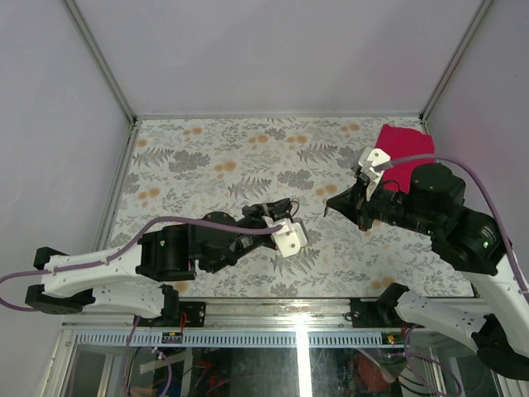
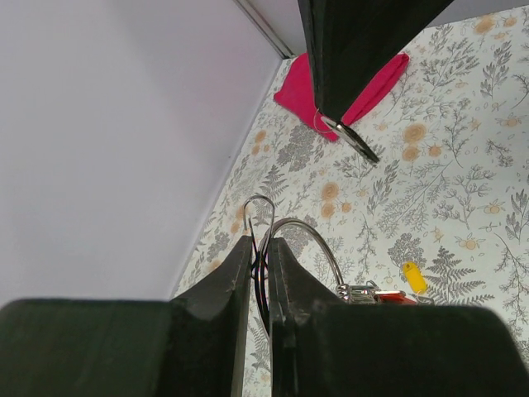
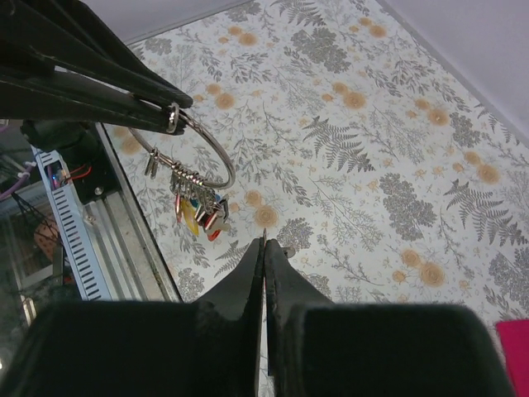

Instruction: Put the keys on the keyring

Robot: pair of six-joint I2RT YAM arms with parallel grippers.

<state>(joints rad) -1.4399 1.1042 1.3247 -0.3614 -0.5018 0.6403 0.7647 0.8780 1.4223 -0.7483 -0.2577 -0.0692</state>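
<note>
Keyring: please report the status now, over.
Left gripper shut on the keyring, keys hanging from it. Right gripper shut on a small key, apart from the keyring. Nothing between them; red cloth in far corner.

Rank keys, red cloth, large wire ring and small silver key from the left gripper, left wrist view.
1. Large wire ring: clamped in left gripper.
2. Keys: lower right, on it.
3. Small silver key: above, mid-frame.
4. Red cloth: far, by wall.

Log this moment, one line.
left gripper: shut on large silver wire ring | coloured-headed metal keys: strung on it | right gripper: shut on small silver key, apart
</note>
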